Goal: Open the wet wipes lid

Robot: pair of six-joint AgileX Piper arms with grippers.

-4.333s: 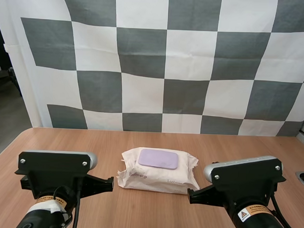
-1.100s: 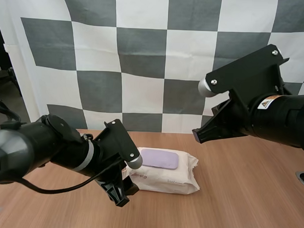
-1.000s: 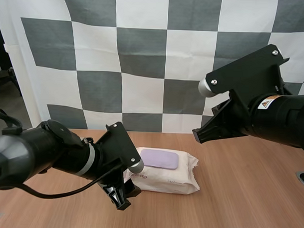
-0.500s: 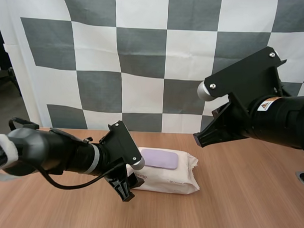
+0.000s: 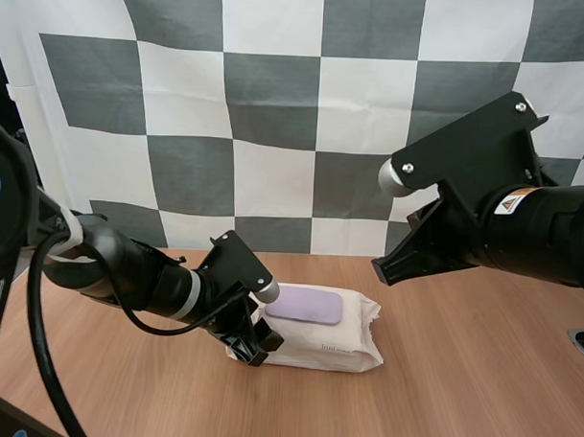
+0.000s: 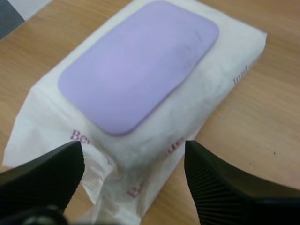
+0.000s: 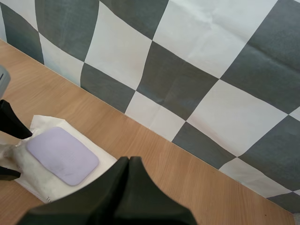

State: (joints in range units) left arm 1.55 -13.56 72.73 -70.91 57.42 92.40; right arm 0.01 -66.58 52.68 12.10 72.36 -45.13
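Approach: left gripper [image 6: 133,161] open, wet wipes pack [image 5: 318,342] left end straddled; right gripper [image 7: 128,161] closed, held high. Next: lid [image 5: 303,303] edge to be lifted.

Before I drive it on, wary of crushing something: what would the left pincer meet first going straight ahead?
Likely the near end of the wipes pack, between the open fingers, short of the purple lid.

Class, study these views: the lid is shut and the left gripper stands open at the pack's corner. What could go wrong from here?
1. The open left gripper straddles a soft wrapper corner of the wet wipes pack, not the lid; closing may crumple film and leave the pack free to slide on the table.
2. The right gripper, shut and raised off to the side, may skid off the flat lid when lowered.
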